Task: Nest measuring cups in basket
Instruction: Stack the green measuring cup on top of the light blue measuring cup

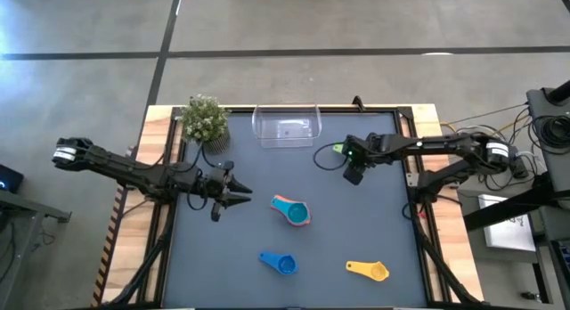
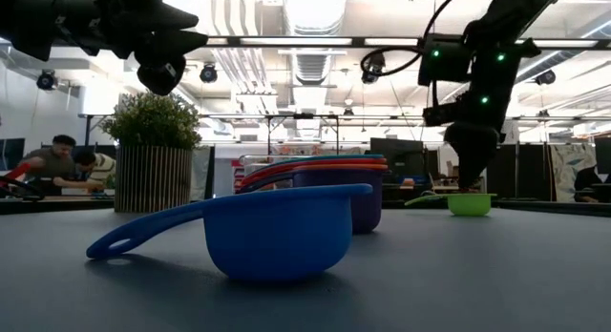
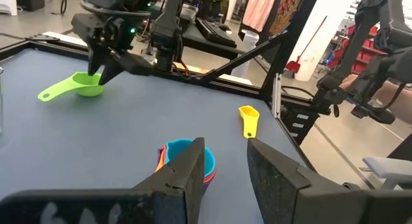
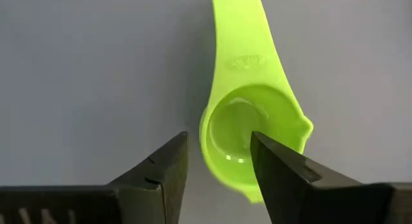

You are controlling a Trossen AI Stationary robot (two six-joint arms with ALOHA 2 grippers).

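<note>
Near the basket (image 1: pixel 287 128), right gripper (image 1: pixel 350 165) straddles green cup's (image 4: pixel 248 130) rim.

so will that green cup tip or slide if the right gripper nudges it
The green measuring cup looks like thin, stiff plastic, so probably light and quick to slide on the smooth table. Its long flat handle would likely make it pivot instead of roll. The right gripper straddles the rim, open; a nudge there might tilt it.

right gripper (image 4: pixel 219 163) parted; left gripper (image 3: pixel 225 169) idle

2 dark arms (image 1: pixel 134 172), green LEDs, black cables, silver cuffs.
</note>
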